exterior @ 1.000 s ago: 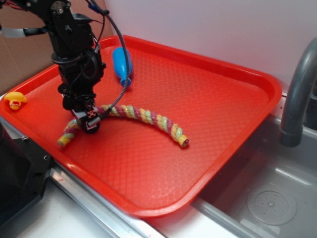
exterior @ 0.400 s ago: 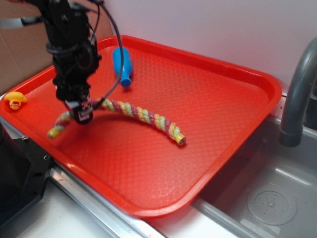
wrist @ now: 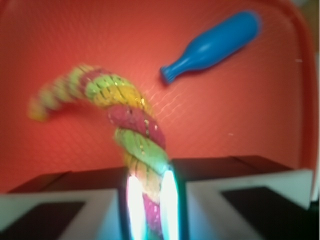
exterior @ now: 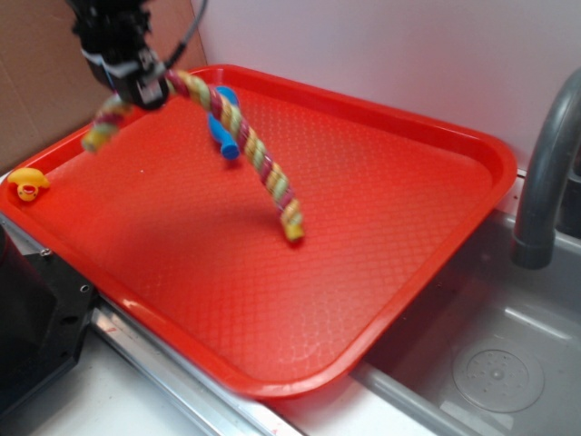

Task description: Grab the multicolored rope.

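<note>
The multicolored rope (exterior: 245,145) of pink, yellow and pale green strands hangs in the air over the red tray (exterior: 381,209). My gripper (exterior: 143,89) is shut on it near one end, high at the tray's back left. The long part droops to the right, its tip (exterior: 292,225) close above the tray floor; the short end (exterior: 100,129) sticks out to the left. In the wrist view the rope (wrist: 132,130) rises from between my two pads (wrist: 134,200) and curls away to the left.
A small blue bottle (exterior: 221,123) lies on the tray behind the hanging rope, also seen as the blue bottle (wrist: 212,45) at the upper right of the wrist view. A yellow duck (exterior: 27,183) sits at the tray's left edge. A grey faucet (exterior: 545,173) and sink (exterior: 490,363) stand to the right.
My gripper has risen and shifted back with the rope pinched in it. The rope has left the tray floor and now dangles, its far end swung leftward.
</note>
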`<action>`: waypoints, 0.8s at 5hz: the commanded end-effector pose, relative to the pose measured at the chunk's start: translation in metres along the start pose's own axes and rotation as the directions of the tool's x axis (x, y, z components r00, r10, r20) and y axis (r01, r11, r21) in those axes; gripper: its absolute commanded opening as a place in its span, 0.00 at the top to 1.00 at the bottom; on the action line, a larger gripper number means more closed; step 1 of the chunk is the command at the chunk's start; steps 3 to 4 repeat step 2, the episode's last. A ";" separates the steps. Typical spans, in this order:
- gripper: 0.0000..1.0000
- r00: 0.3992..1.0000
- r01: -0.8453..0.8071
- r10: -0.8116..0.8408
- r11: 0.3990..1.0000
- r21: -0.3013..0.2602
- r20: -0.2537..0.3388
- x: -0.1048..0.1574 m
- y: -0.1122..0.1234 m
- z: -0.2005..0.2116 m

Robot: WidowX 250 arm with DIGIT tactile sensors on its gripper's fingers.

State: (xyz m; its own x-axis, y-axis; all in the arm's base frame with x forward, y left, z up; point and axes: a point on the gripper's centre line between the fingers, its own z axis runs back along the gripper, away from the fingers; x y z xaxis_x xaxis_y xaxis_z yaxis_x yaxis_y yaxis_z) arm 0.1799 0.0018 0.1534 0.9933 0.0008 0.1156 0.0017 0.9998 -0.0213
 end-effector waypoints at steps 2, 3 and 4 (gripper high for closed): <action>1.00 0.993 -0.112 0.112 0.994 0.006 0.049 0.011 -0.011 0.109; 1.00 0.993 -0.112 0.112 0.994 0.006 0.049 0.011 -0.011 0.109; 1.00 0.993 -0.112 0.112 0.994 0.006 0.049 0.011 -0.011 0.109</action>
